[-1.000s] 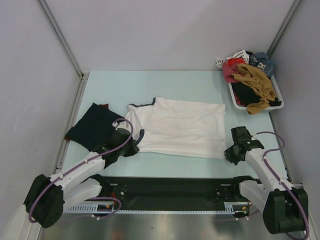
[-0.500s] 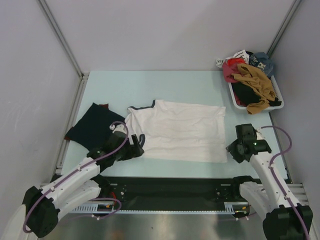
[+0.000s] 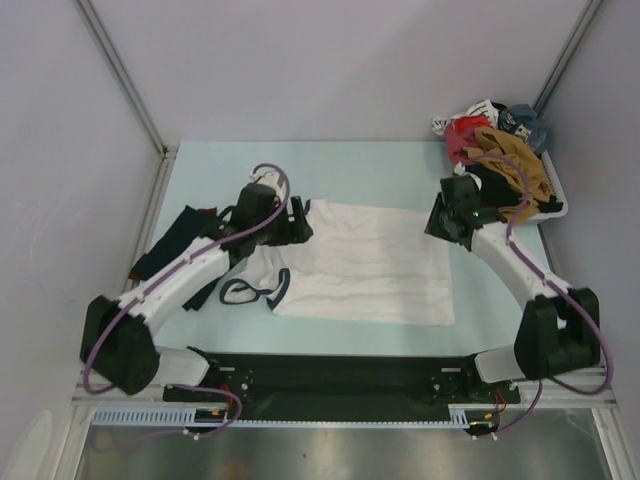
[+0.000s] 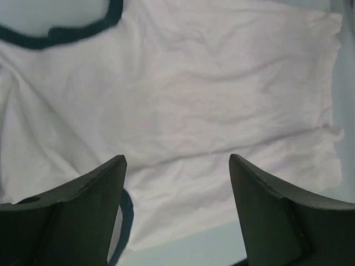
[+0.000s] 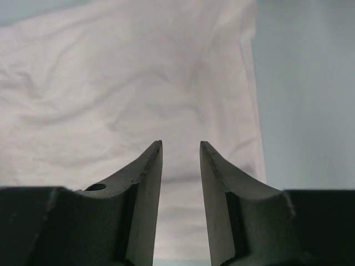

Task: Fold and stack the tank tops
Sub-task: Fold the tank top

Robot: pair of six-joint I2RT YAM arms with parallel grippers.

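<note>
The white tank top (image 3: pixel 370 265) lies spread flat mid-table, its navy-trimmed armhole (image 3: pixel 255 292) at the near left. The dark navy tank top (image 3: pixel 172 240) lies folded flat to its left, partly under my left arm. My left gripper (image 3: pixel 303 222) hovers at the white top's far left corner. In the left wrist view that gripper (image 4: pixel 177 158) is wide open over the white cloth (image 4: pixel 183 94), holding nothing. My right gripper (image 3: pixel 437 222) is at the far right corner. In the right wrist view it (image 5: pixel 181 143) stands narrowly open above the white cloth (image 5: pixel 111 83), with nothing between its fingers.
A white basket (image 3: pixel 468 198) heaped with red, tan, black and blue clothes stands at the back right, close behind my right gripper. Grey walls close in the pale blue table (image 3: pixel 300 165) on three sides. A black rail runs along the near edge.
Both grippers were shut at the white top's near corners; they opened, let the cloth go, and both arms swung away to its far corners. The near left armhole now lies looped out.
</note>
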